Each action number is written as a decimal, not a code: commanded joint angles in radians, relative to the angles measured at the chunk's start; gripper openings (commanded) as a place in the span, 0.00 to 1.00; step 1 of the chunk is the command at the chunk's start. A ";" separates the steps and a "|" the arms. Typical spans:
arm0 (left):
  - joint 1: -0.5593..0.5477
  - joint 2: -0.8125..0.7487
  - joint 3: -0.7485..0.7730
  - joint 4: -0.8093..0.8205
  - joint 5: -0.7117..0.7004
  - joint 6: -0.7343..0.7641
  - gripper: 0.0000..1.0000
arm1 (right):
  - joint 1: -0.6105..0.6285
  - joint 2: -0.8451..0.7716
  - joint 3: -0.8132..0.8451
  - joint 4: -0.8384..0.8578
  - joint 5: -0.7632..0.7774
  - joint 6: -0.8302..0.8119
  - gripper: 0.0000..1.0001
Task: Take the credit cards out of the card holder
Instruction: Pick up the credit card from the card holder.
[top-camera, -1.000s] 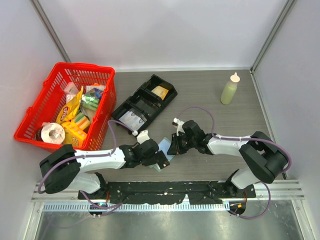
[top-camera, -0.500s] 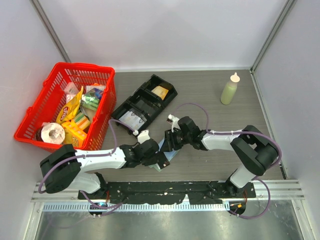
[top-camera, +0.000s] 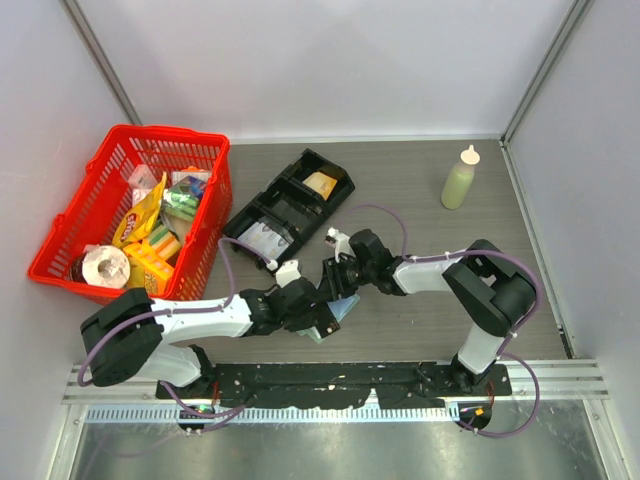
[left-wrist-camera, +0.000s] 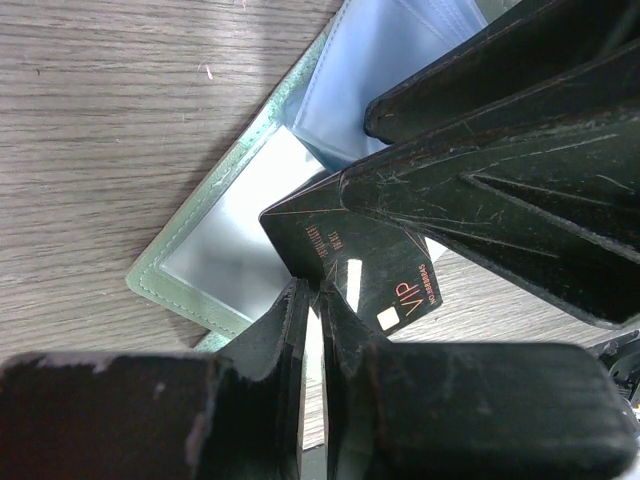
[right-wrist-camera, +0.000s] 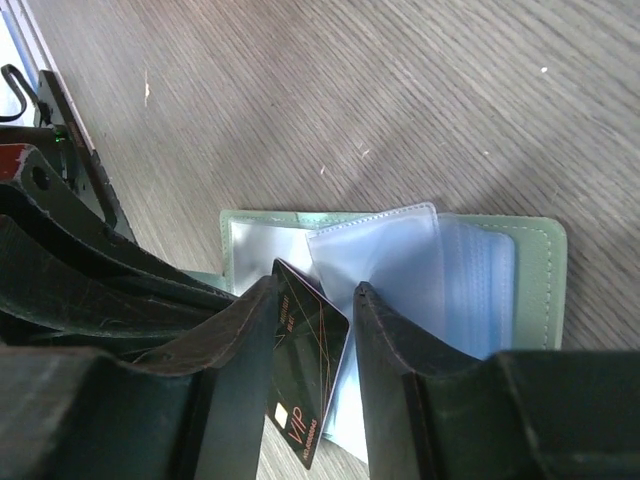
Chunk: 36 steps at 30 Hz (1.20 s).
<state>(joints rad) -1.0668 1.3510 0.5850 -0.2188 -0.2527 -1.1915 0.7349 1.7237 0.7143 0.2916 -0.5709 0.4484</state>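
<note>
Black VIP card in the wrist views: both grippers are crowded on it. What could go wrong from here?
1. The left gripper seems to pinch only a thin edge of the black VIP card; it could slip or twist free.
2. The right gripper straddles the same card, close beside the left one; their fingers might collide.
3. Nothing visibly pins the open card holder; a pull could drag it along the table.

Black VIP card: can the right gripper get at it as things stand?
Probably yes: the black card lies partly out of the green holder, between the right gripper's open fingers, with nothing covering it there.
</note>
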 joint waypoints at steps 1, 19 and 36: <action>0.002 0.030 -0.010 -0.036 -0.014 0.026 0.12 | 0.003 0.019 -0.039 -0.140 0.022 -0.053 0.40; 0.002 -0.004 0.010 -0.082 -0.034 0.029 0.17 | -0.035 -0.130 -0.067 -0.141 -0.041 -0.027 0.03; 0.382 -0.357 0.583 -0.491 -0.077 0.573 0.88 | -0.177 -0.354 0.075 -0.132 0.072 0.138 0.01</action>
<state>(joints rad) -0.8165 1.0256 1.0023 -0.5716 -0.3252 -0.8536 0.5751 1.4113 0.6918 0.1307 -0.6102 0.5373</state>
